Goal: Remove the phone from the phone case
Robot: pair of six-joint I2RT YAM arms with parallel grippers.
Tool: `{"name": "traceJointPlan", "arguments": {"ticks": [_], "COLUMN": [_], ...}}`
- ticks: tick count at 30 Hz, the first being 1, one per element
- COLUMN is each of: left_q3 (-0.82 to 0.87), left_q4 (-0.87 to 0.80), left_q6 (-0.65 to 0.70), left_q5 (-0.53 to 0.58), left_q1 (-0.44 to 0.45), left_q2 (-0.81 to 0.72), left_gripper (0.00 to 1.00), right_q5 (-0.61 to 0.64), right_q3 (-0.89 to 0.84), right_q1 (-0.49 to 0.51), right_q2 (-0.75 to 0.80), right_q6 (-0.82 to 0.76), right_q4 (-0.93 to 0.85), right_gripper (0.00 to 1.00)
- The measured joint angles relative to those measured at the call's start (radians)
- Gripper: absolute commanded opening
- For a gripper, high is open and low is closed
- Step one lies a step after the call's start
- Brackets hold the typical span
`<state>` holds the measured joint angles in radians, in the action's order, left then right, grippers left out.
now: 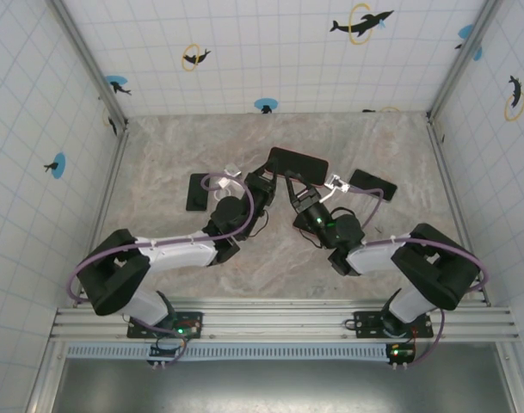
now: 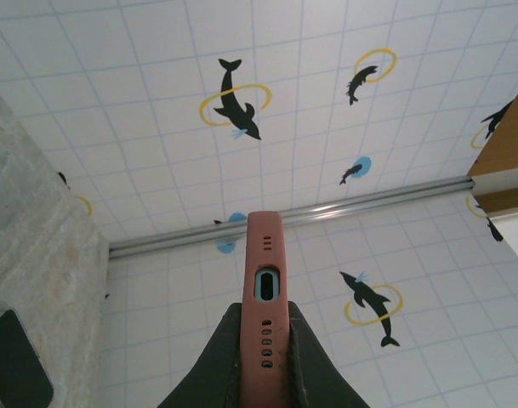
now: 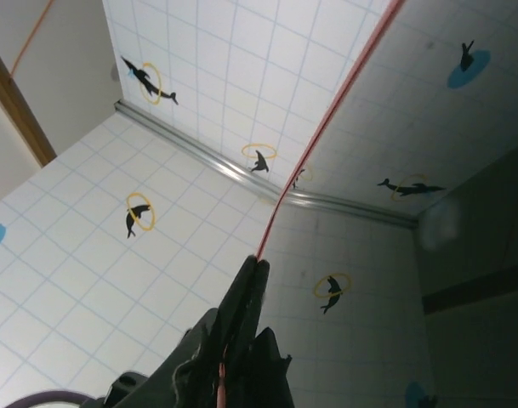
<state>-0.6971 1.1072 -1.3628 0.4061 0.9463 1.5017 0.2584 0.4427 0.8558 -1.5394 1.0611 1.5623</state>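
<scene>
We note the phone case held aloft over mid worktop, between both arms. Left claw clenched on its salmon end, port cutout facing the wrist camera. Right claw pinched on the case's thin red edge. One dark slab lies flat at left, a second dark slab at right, both apart from the case

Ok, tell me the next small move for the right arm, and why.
Probably a peel. The right gripper looks pinched on the rim of the phone case, the left gripper clamps the case's port end, and the phone sits between them. So ease that rim gently away from the phone while the left holds firm.
</scene>
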Motion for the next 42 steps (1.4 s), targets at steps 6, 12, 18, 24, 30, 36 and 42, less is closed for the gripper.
{"name": "traceJointPlan", "arguments": {"ticks": [6,12,18,24,30,36,42], "left_q3": [0.001,0.001,0.001,-0.002,-0.185,-0.413,-0.578], "left_q4": [0.033,0.043,0.050,-0.132,-0.449,-0.727,-1.030], "left_q6": [-0.004,-0.021,-0.030,0.029,0.226,0.564,0.970], "left_q5": [0.022,0.023,0.006,-0.062,-0.287,-0.560,-0.809], "left_q1": [0.003,0.009,0.017,-0.050,-0.206,-0.289,-0.328], "left_q2": [0.013,0.013,-0.001,-0.120,-0.141,-0.127,-0.080], "left_gripper": [0.21,0.38,0.68,0.74,0.76,0.76,0.78], "right_q5": [0.001,-0.001,-0.005,-0.074,-0.252,-0.485,-0.699], "right_q3": [0.013,0.013,0.012,-0.006,0.001,0.050,0.128], "right_q1": [0.003,0.000,-0.034,-0.111,-0.188,-0.282,-0.327], "right_q2": [-0.002,-0.002,0.006,0.130,0.263,0.292,0.296], "right_q6": [0.011,0.002,-0.027,-0.121,-0.311,-0.491,-0.681], "right_q4": [0.001,0.000,-0.006,-0.067,-0.304,-0.587,-0.832], "right_gripper": [0.14,0.07,0.06,0.05,0.04,0.05,0.05]}}
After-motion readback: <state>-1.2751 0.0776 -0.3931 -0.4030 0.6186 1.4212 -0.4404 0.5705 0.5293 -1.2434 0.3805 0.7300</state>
